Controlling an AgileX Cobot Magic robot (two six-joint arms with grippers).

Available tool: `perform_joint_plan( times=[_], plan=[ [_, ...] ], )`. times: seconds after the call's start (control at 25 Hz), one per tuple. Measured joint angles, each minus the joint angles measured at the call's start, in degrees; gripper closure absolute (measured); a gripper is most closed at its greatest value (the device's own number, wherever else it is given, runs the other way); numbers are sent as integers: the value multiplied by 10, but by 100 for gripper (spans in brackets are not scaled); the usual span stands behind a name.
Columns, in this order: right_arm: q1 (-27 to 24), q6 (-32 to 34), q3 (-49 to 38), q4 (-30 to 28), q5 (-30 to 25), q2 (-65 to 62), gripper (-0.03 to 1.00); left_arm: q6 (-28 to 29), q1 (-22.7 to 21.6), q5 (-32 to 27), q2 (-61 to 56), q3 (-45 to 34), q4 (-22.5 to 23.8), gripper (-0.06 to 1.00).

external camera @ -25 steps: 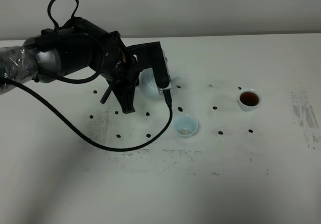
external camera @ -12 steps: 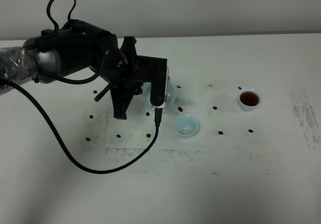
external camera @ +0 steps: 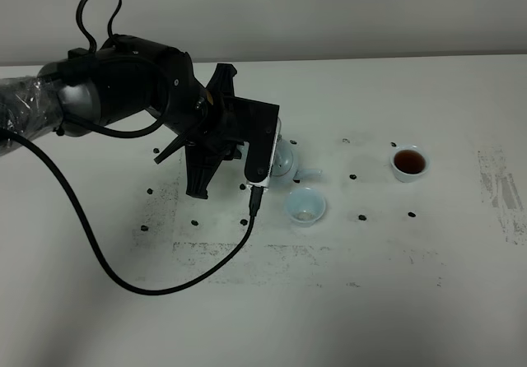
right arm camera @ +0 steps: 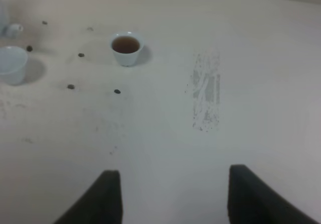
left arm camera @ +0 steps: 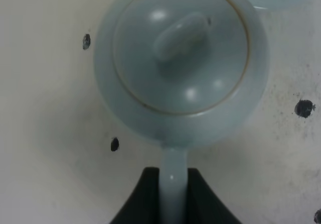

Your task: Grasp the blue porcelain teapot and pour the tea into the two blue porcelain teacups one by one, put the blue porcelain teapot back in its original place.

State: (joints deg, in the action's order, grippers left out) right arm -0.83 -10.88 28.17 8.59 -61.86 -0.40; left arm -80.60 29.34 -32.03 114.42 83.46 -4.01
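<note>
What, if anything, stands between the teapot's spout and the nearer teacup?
Nothing visible does. The left gripper is shut on the teapot by its handle, and only bare table lies between the spout and the nearer teacup. The tea-filled teacup sits well off that path.

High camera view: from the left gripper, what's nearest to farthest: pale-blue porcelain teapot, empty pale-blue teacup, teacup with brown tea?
1. Pale-blue porcelain teapot, held in the left gripper.
2. Empty pale-blue teacup, close, by the spout.
3. Teacup with brown tea, far right.
</note>
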Motion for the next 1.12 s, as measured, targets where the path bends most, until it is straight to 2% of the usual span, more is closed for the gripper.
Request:
perform_joint_plan(
  times=[0.44, 0.6, 0.76, 1.12],
  plan=[
    [0, 0, 0, 0, 0, 0, 51, -65, 0, 0, 0, 0, 0, 88],
    [0, 0, 0, 0, 0, 0, 51, -72, 0, 0, 0, 0, 2, 88],
    [0, 0, 0, 0, 0, 0, 51, -72, 0, 0, 0, 0, 33, 88],
    [0, 0, 0, 0, 0, 0, 51, -75, 0, 10, 0, 0, 70, 88]
  ],
)
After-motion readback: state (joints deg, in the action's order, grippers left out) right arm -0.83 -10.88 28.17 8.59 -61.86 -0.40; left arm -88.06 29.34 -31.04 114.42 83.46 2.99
